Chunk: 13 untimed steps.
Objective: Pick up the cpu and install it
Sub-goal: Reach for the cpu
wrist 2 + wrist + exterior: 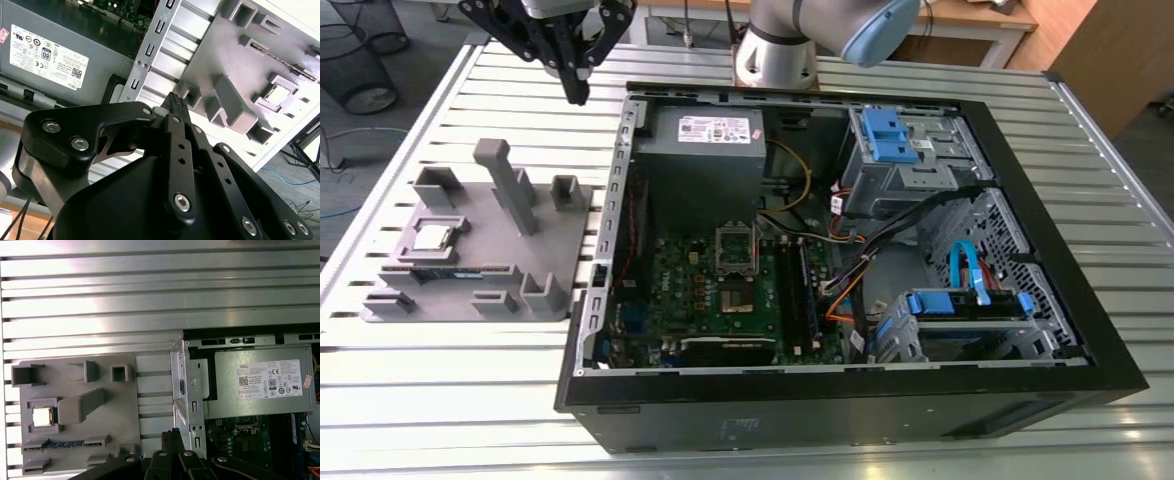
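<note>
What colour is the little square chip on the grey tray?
Shiny silvery-grey. The cpu shows best in the first wrist view, lying in the holder tray.

Pincer aloft, pointing down, closed, empty

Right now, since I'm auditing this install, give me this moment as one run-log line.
gripper: shut, empty, in the air | cpu: lying in holder tray, untouched | computer case: open

Silvery-grey cpu, grey holder tray, black gripper upper left of the frame, ribbed silver table, green motherboard, blue drive brackets
</note>
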Motion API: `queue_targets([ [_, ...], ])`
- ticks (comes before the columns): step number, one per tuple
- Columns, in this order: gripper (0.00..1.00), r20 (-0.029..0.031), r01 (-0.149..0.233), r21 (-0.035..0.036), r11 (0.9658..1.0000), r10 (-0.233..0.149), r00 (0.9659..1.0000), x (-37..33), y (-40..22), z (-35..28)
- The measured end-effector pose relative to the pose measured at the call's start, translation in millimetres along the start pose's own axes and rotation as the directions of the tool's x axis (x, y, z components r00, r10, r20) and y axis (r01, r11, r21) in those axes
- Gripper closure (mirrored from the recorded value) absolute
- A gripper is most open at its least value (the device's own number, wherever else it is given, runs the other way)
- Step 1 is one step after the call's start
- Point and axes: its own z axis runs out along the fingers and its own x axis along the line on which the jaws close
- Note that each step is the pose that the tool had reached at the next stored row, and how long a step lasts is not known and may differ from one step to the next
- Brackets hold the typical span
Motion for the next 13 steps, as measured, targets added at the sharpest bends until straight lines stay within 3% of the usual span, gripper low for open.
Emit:
queue_targets([
  [13, 0.89, 0.0000, 0.000, 0.0001, 1.0000, 0.000, 1.0000, 13.7, -1.1, 0.9],
])
